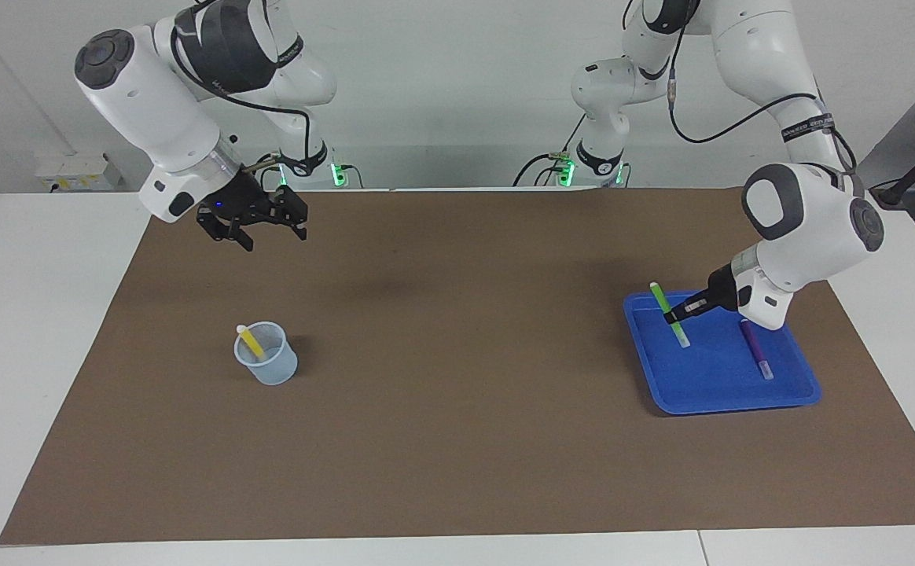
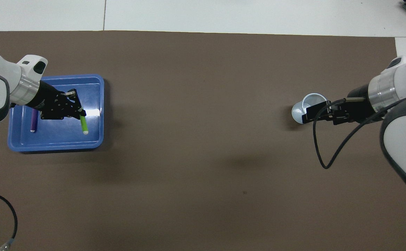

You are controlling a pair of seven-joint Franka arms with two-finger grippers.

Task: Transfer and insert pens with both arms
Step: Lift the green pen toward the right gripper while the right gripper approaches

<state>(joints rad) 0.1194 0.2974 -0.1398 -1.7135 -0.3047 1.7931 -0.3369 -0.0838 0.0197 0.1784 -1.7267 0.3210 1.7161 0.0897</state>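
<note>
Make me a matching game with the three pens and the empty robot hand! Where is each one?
Things:
1. yellow pen
2. green pen
3. purple pen
4. right gripper

Places:
A. lying in the blue tray
B. held by the left gripper, lifted over the tray
C. standing in the clear cup
D. up in the air, open, holding nothing

Pairs: 1-C, 2-B, 3-A, 4-D

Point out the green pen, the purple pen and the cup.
green pen (image 1: pixel 675 325): facing view, on its lower shaft below the left pincer's grip.
purple pen (image 1: pixel 755 346): facing view, mid-shaft, lying in the tray.
cup (image 1: pixel 273 369): facing view, on its outer wall.
</note>
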